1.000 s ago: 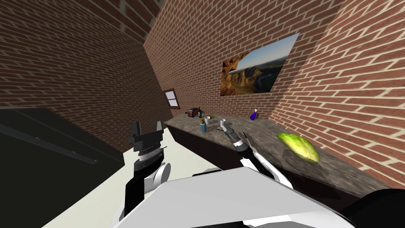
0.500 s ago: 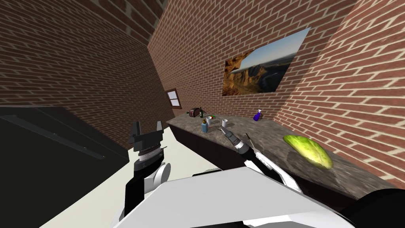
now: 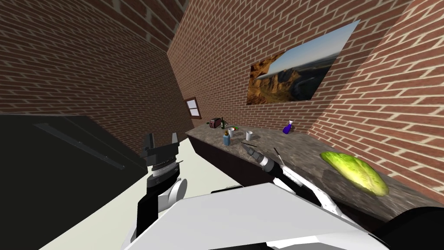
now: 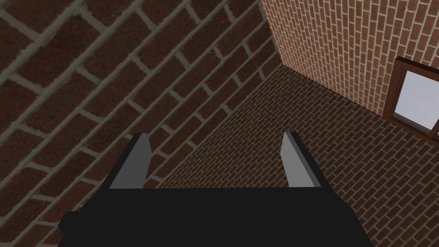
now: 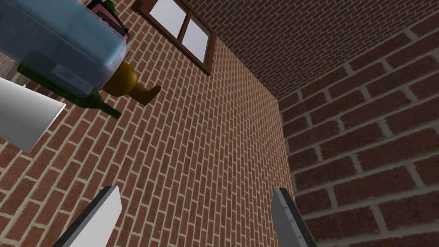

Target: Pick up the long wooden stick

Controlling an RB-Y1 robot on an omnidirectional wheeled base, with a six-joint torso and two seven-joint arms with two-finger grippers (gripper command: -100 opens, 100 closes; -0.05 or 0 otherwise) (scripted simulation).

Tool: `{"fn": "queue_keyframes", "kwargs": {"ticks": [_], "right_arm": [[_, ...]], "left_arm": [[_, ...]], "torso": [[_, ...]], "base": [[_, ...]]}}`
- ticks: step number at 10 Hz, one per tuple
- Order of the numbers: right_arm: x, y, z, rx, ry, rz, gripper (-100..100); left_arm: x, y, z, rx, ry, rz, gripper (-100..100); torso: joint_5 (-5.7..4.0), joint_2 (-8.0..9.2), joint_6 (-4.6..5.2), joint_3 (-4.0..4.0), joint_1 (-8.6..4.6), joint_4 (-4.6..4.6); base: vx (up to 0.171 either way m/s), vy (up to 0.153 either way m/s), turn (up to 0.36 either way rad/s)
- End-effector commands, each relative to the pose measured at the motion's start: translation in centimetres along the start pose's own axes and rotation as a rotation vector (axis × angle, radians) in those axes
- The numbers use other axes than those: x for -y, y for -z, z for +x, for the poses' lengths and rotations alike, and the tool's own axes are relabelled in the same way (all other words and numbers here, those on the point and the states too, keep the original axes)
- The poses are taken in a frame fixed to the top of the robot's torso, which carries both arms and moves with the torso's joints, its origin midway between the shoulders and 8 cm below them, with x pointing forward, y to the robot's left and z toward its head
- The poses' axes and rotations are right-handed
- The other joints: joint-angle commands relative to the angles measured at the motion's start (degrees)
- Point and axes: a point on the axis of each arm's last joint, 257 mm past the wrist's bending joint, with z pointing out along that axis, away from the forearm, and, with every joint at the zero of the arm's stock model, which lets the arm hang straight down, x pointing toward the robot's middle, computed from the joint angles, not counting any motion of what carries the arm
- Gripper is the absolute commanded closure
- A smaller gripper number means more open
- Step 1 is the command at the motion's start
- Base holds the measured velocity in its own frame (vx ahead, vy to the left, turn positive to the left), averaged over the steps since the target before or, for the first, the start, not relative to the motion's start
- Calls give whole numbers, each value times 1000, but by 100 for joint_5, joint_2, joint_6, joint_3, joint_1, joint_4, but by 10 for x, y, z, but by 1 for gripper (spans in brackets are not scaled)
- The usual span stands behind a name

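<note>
Right tool [image 5: 196, 191] wide open above worktop [image 3: 299, 147], facing blue bottle [image 3: 226, 139]. Stick [image 3: 278, 155], thin dark line, lies on worktop at 4 o'clock from it. Left tool [image 4: 215, 134] wide open, at 9 o'clock.

Closed in by red brick walls [image 3: 86, 65], with 1 small window [image 3: 194, 107], a landscape picture [image 3: 295, 78], pale floor [image 3: 199, 170], mottled stone surface [image 3: 312, 152].
</note>
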Motion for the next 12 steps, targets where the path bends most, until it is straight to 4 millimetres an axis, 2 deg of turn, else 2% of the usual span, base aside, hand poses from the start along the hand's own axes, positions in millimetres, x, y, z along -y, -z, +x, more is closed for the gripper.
{"fn": "queue_keyframes", "kwargs": {"ticks": [1, 2, 3, 5, 6, 8, 9, 10, 11, 12], "right_arm": [[6, 5, 7, -55, 30, 7, -100], [6, 6, 8, -69, 38, 9, -100], [17, 15, 21, -126, 67, 24, -100], [19, 19, 22, -164, 89, 27, -100], [31, 30, 34, -223, 117, 44, -100], [33, 35, 34, -260, 139, 48, -100], [46, 49, 45, -325, 169, 67, -100], [48, 52, 44, -350, 184, 69, -100], [61, 67, 54, -408, 208, 89, -100], [63, 71, 53, -436, 224, 92, -100]], "left_arm": [[0, 0, 0, 0, 0, 0, 0], [0, 0, 0, 0, 0, 0, 0], [0, 0, 0, 0, 0, 0, 0], [0, 0, 0, 0, 0, 0, 0], [0, 0, 0, 0, 0, 0, 0], [0, 0, 0, 0, 0, 0, 0], [0, 0, 0, 0, 0, 0, 0], [0, 0, 0, 0, 0, 0, 0], [0, 0, 0, 0, 0, 0, 0], [0, 0, 0, 0, 0, 0, 0]], "torso": [[0, 0, 0, 0, 0, 0], [0, -1, 4, 0, 0, 0], [0, 1, 4, 1, -4, 0], [0, -1, 3, -1, -1, 0], [0, 1, 4, 1, -4, 0], [1, -1, 3, -1, 0, 0], [0, 2, 5, 1, -3, 0], [0, -1, 1, 0, 1, 0], [1, -2, 4, -1, 1, 0], [1, -4, 1, -2, 5, -1]], "base": [[13, 22, 62], [9, 9, -28], [12, 21, 145], [10, 14, 33], [14, 28, 138], [11, 16, 41], [13, 27, 143], [17, 24, 94], [21, 33, 163], [19, 28, 72]]}}
